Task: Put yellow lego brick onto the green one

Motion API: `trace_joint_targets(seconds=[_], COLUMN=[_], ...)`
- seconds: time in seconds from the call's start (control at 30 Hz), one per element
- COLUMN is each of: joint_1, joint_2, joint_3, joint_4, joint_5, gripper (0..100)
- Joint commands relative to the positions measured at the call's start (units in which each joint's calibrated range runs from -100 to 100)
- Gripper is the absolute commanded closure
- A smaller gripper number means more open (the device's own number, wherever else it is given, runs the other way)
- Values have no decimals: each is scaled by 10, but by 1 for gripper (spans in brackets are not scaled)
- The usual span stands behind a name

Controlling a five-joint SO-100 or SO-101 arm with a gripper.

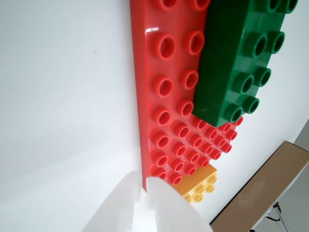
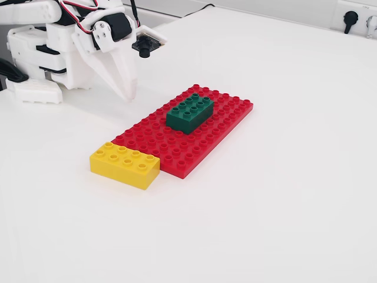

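The yellow lego brick (image 2: pixel 125 164) lies flat on the white table, touching the near end of a large red studded baseplate (image 2: pixel 227 121). The dark green brick (image 2: pixel 189 113) sits on that plate, toward its far half. My white gripper (image 2: pixel 131 95) points down at the table to the left of the plate's far end, shut with nothing in it and clear of both bricks. In the wrist view the gripper (image 1: pixel 145 187) is at the bottom edge, the yellow brick (image 1: pixel 198 186) just right of it, the green brick (image 1: pixel 236 63) at top right on the red baseplate (image 1: pixel 145 96).
The arm's white base and motors (image 2: pixel 35 53) fill the top left corner. Wall sockets (image 2: pixel 351 16) sit at the back right. In the wrist view the table edge with a brown surface (image 1: pixel 270 188) beyond it shows at lower right.
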Motion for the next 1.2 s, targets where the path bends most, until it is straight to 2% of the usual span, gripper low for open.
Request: trace_joint_targets(seconds=[0.0,1.17], joint_1=[0,-7], joint_2=[1,1], joint_3=[2,2], joint_4=[3,3], joint_5=[0,2], gripper=[98,98])
